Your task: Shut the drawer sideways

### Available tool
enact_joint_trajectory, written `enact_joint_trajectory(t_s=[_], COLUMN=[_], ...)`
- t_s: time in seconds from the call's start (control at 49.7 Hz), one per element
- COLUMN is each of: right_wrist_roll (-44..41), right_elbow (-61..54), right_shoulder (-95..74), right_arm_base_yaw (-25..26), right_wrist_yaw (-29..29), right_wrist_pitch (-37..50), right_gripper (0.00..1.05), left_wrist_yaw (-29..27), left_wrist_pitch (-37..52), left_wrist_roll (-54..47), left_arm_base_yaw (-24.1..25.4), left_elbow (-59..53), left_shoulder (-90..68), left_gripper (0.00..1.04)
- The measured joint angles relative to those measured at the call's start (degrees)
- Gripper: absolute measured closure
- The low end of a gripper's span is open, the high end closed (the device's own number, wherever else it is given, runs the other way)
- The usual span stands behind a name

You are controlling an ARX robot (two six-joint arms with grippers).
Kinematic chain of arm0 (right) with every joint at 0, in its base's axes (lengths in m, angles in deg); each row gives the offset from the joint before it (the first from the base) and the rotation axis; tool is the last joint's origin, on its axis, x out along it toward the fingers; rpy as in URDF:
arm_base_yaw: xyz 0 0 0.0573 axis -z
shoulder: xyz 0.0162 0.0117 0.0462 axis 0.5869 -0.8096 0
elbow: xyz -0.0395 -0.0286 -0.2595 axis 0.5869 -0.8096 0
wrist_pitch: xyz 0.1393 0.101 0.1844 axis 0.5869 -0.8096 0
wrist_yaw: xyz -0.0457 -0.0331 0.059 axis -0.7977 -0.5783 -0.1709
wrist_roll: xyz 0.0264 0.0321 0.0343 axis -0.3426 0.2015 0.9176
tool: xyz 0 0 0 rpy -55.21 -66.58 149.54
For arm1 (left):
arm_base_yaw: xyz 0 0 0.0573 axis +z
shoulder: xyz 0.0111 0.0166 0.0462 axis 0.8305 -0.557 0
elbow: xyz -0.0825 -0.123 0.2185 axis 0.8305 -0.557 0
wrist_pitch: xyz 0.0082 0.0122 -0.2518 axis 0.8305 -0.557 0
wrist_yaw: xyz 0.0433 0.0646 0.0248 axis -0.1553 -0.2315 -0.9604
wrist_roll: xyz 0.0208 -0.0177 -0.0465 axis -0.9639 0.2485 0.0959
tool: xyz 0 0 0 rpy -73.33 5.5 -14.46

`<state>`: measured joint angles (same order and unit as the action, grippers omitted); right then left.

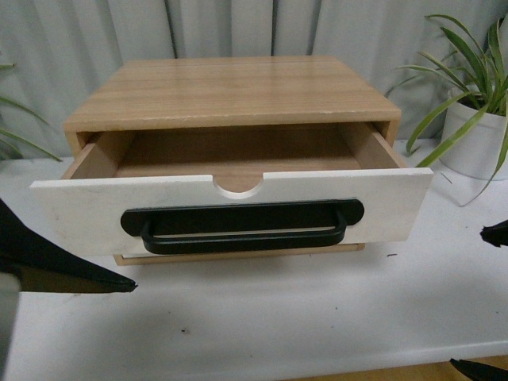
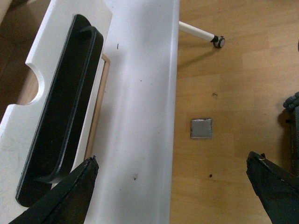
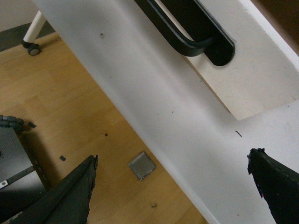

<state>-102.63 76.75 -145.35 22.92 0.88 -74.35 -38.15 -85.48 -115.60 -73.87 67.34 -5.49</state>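
Note:
The drawer (image 1: 79, 206) stands pulled out of a light wood cabinet (image 1: 230, 91). It has a white front, a wide black bar handle (image 1: 242, 226), a semicircular notch in its top edge and light wood sides. The inside looks empty. My left gripper (image 2: 173, 175) is open, its fingertip (image 1: 95, 278) low at the front left, just below the drawer front's left end. My right gripper (image 3: 173, 182) is open over the table's front edge, and its fingertips (image 1: 496, 234) show at the far right. The handle also shows in the left wrist view (image 2: 60, 107) and the right wrist view (image 3: 191, 28).
The cabinet sits on a white table (image 1: 278, 309). A potted plant in a white pot (image 1: 476, 139) stands at the back right, and grey curtains hang behind. Wood floor lies below the table edge (image 2: 224, 93), with a caster leg (image 2: 201, 33).

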Motion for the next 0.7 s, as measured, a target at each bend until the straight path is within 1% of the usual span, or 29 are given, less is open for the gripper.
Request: enact_joint_trajectory(t_s=[0.101,0.241,0.362,0.523,0.704], right_wrist_roll=[-0.2,-0.8,-0.8,-1.1,-1.3], right_elbow=[1.0,3.2,5.0,6.7,8.2], right_shoulder=[-1.6,-4.5,-7.6,-10.1,-13.2], right_arm_base_yaw=[-1.7,-3.1,-3.1,-3.1,-3.1], right_wrist_yaw=[0.0,-0.2,-0.2,0.2,0.2], right_wrist_pitch=[0.8,2.0,2.8,3.5,3.7], right_gripper=[0.06,0.06,0.06,0.06,0.06], left_wrist_yaw=[-1.5,-2.0,-2.8,-3.4,-3.7], left_wrist_pitch=[3.2,4.5,6.4,6.3,6.4], left_wrist_roll=[0.0,0.0,0.0,0.0,-0.6], left_arm_base_yaw=[-0.4,-1.1,-1.7,-2.0,-1.0], left_elbow=[0.2,1.9,4.8,6.3,7.1], left_shoulder=[-3.4,-7.3,-10.6,-13.3,-14.9], left_gripper=[0.07,0.07,0.07,0.07,0.07])
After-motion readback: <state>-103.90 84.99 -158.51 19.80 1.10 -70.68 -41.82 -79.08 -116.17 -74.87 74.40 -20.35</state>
